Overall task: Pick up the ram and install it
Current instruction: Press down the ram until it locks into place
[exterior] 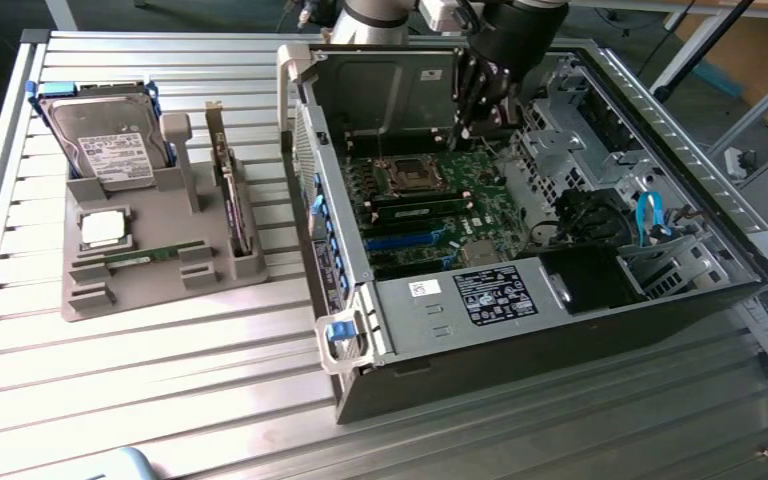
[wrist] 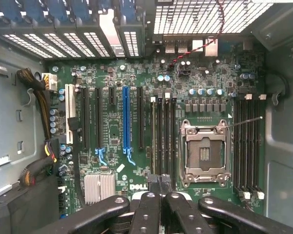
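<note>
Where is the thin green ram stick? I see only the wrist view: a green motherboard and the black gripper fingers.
Observer: One thin green ram stick lies flat in the grey holder tray, outside the case.
Operator: On which side of the case is this tray?
Observer: On the exterior view's left, apart from the open black computer case.
Operator: What else does it carry?
Observer: A silver hard drive with blue rails stands at its far end.
</note>
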Robot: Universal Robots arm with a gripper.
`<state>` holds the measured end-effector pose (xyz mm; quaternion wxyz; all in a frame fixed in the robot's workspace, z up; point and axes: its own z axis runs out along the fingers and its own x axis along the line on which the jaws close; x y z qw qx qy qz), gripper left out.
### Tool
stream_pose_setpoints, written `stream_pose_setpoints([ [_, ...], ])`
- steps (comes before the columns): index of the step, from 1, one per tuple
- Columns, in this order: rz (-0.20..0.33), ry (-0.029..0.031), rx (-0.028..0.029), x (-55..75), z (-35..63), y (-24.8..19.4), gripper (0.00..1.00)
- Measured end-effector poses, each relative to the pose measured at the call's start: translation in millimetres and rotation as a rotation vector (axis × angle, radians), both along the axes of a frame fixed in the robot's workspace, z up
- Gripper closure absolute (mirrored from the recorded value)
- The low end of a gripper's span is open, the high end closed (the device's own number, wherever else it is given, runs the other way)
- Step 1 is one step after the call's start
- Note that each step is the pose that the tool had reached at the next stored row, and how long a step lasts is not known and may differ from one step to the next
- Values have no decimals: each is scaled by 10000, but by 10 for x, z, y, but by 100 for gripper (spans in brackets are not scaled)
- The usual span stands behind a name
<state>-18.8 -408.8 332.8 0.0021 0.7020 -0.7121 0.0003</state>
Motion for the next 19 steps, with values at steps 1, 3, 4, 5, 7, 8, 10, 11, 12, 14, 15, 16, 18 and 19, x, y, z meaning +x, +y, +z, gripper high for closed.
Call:
stream_pose_setpoints([
  [1,0,0,0,0,11,0,90],
  [3,0,1,-1,1,39,0,90],
  [4,0,1,0,2,49,0,90],
  [5,0,0,0,2,53,0,90],
  [7,1,0,2,2,53,0,90],
  [8,1,0,0,2,54,0,90],
  [10,0,1,0,2,55,0,90],
  [11,1,1,0,2,55,0,90],
  [12,0,1,0,2,55,0,90],
  [14,0,1,0,2,55,0,90],
  [15,0,1,0,2,55,0,90],
  [16,0,1,0,2,55,0,90],
  [18,-12,1,0,2,55,0,90],
  [19,-22,0,1,2,55,0,90],
])
